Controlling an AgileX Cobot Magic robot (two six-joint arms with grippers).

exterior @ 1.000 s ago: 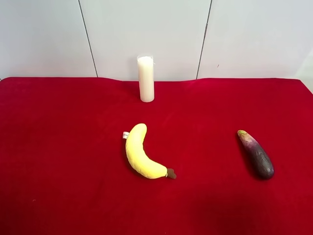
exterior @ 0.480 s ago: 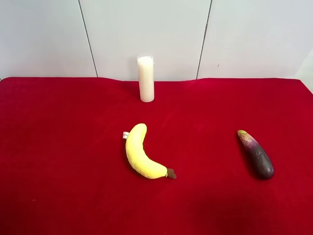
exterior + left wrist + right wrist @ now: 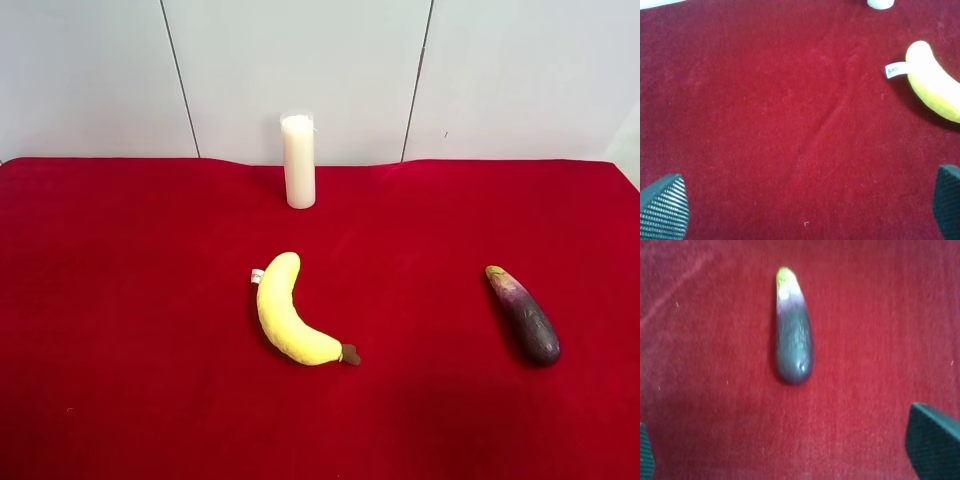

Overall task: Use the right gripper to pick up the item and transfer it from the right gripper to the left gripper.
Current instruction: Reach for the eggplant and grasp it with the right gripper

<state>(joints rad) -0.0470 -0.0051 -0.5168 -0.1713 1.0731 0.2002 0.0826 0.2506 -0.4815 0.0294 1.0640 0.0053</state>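
The eggplant (image 3: 522, 314) lies flat on the red cloth (image 3: 130, 300), toward the exterior high view's right, well apart from the banana (image 3: 290, 312) at the middle of the cloth and from the white candle (image 3: 298, 160) standing upright near the far edge. In that view the eggplant's long axis runs diagonally: the yellow-green stem end points toward the far edge and slightly toward the view's left, and the rounded dark end points toward the near edge and the view's right. In the right wrist view the eggplant (image 3: 794, 330) sits ahead of the right gripper (image 3: 788, 447), its long axis roughly in line with the gap between the jaws, with the rounded end nearer the jaws and the stem end farther from them. The jaws are spread wide, hold nothing, and are apart from the eggplant. The left gripper (image 3: 807, 205) is likewise spread wide over bare cloth with nothing between its ribbed fingertips (image 3: 665, 207); the banana (image 3: 932, 82), with a small white tag, lies ahead and to one side, and the base of the candle (image 3: 881, 3) is just visible beyond it.
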